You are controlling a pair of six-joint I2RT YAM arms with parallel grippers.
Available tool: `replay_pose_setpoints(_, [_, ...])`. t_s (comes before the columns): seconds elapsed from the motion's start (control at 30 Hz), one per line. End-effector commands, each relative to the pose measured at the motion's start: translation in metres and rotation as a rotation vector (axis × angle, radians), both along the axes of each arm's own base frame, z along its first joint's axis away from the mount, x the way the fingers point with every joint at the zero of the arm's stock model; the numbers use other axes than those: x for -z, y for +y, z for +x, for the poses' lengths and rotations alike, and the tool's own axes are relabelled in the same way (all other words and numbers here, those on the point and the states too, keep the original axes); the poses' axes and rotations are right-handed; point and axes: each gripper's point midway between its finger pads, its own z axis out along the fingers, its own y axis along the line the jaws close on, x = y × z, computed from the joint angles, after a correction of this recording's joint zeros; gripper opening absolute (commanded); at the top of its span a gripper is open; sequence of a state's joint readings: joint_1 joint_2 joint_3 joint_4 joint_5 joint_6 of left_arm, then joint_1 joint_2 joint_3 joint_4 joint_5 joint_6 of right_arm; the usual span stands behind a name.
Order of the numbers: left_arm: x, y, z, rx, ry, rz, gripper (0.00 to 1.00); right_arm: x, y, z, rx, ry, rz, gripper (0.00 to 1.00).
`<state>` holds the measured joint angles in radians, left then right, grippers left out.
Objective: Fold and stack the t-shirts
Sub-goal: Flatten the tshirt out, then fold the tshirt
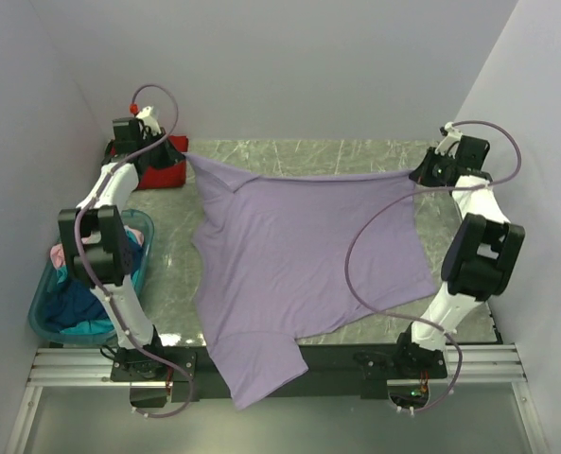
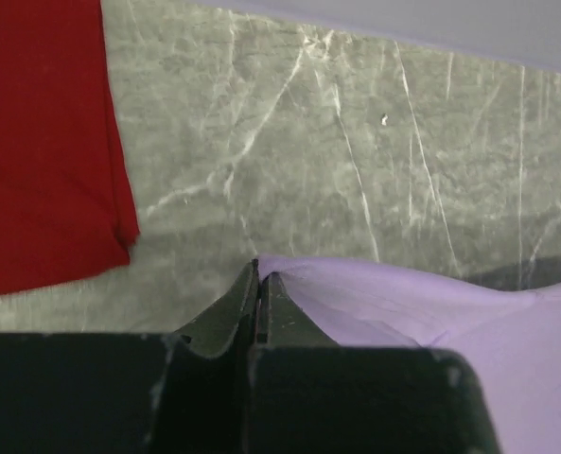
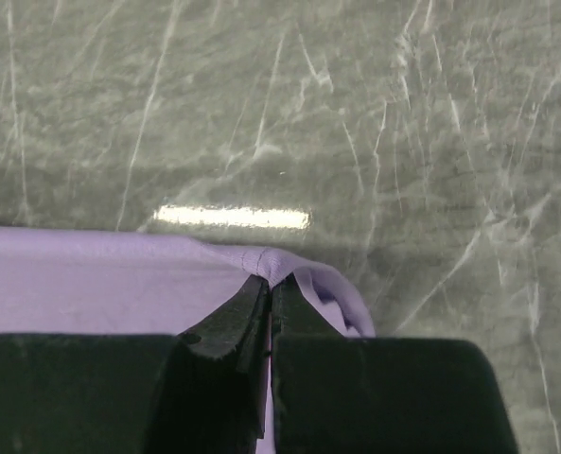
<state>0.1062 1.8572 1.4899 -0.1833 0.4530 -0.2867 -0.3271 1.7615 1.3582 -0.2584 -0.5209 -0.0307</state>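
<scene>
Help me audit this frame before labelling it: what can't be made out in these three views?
- Top view: the left arm covers part of the teal tub, so the shirts inside cannot be counted.
- Red shirt: cut off by the left wrist view's edge; partly behind the left gripper from above.
- Purple shirt: the corner pinched by the right gripper is hidden between its fingers.
</scene>
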Motion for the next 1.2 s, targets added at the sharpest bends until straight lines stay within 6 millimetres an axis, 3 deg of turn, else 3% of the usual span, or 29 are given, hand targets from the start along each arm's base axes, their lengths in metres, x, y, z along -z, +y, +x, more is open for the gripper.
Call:
replay_pose_setpoints(0.0, [-0.044, 0.009, 0.041, -0.042, -0.138, 0.016, 0.0, -0.033, -0.015, 0.038, 0.023, -0.098, -0.017, 0.0])
replay_pose_setpoints(0.03, [-0.028, 0.011, 0.049, -0.048, -0.109, 0.012, 0.0, -0.02, -0.016, 0.046, 0.039, -0.065, 0.017, 0.0])
replay_pose_setpoints(0.1, [-0.033, 0.009, 0.062, -0.041, -0.119, 0.009, 0.0, -0.024, -0.018, 0.059, 0.041, -0.068, 0.035, 0.0])
replay_pose_setpoints(0.13, [-0.018, 0.01, 0.068, -0.046, -0.09, 0.011, 0.0, -0.013, -0.02, 0.064, 0.046, -0.045, 0.046, 0.0])
replay_pose_setpoints(0.2, [-0.018, 0.007, 0.075, -0.038, -0.089, 0.006, 0.0, -0.016, -0.021, 0.073, 0.05, -0.04, 0.063, 0.0])
replay_pose_setpoints(0.23, [-0.01, 0.006, 0.077, -0.04, -0.075, 0.009, 0.0, -0.006, -0.023, 0.076, 0.052, -0.018, 0.073, 0.0])
replay_pose_setpoints(0.4, [-0.007, -0.001, 0.069, -0.038, -0.065, -0.008, 0.0, -0.003, -0.022, 0.084, 0.045, 0.007, 0.103, 0.0])
replay_pose_setpoints(0.47, [-0.015, -0.003, 0.061, -0.045, -0.062, -0.014, 0.0, -0.002, -0.02, 0.084, 0.038, 0.017, 0.106, 0.0])
replay_pose_setpoints(0.63, [-0.028, -0.006, 0.029, -0.084, -0.009, -0.007, 0.0, -0.007, -0.019, 0.077, 0.018, 0.028, 0.091, 0.0])
replay_pose_setpoints(0.7, [-0.021, -0.007, 0.013, -0.107, 0.053, -0.008, 0.01, -0.006, -0.018, 0.072, 0.013, 0.042, 0.086, 0.0])
replay_pose_setpoints(0.73, [-0.032, -0.008, 0.004, -0.118, 0.051, -0.014, 0.0, -0.01, -0.017, 0.07, 0.006, 0.036, 0.076, 0.0])
replay_pose_setpoints(0.77, [-0.026, -0.011, -0.007, -0.117, 0.085, -0.016, 0.0, -0.01, -0.017, 0.067, 0.004, 0.045, 0.076, 0.0])
replay_pose_setpoints(0.8, [-0.039, -0.01, -0.016, -0.146, 0.07, -0.025, 0.0, -0.014, -0.017, 0.064, 0.003, 0.043, 0.072, 0.0])
replay_pose_setpoints(0.83, [-0.041, -0.01, -0.022, -0.158, 0.075, -0.029, 0.0, -0.015, -0.016, 0.063, -0.002, 0.042, 0.068, 0.0])
replay_pose_setpoints(0.9, [-0.032, -0.015, -0.04, -0.183, 0.126, -0.026, 0.0, -0.017, -0.014, 0.058, -0.005, 0.054, 0.073, 0.0])
replay_pose_setpoints(0.93, [-0.038, -0.016, -0.048, -0.199, 0.126, -0.031, 0.01, -0.017, -0.015, 0.056, -0.022, 0.052, 0.048, 0.0])
replay_pose_setpoints(1.03, [-0.024, -0.019, -0.073, -0.241, 0.214, -0.04, 0.0, -0.015, -0.015, 0.05, -0.034, 0.082, 0.038, 0.0])
replay_pose_setpoints(1.07, [-0.015, -0.031, -0.082, -0.224, 0.246, -0.038, 0.0, -0.016, -0.016, 0.049, -0.036, 0.084, 0.032, 0.0])
replay_pose_setpoints(1.17, [0.001, -0.038, -0.103, -0.222, 0.324, -0.054, 0.0, -0.012, -0.019, 0.045, -0.038, 0.108, 0.016, 0.0])
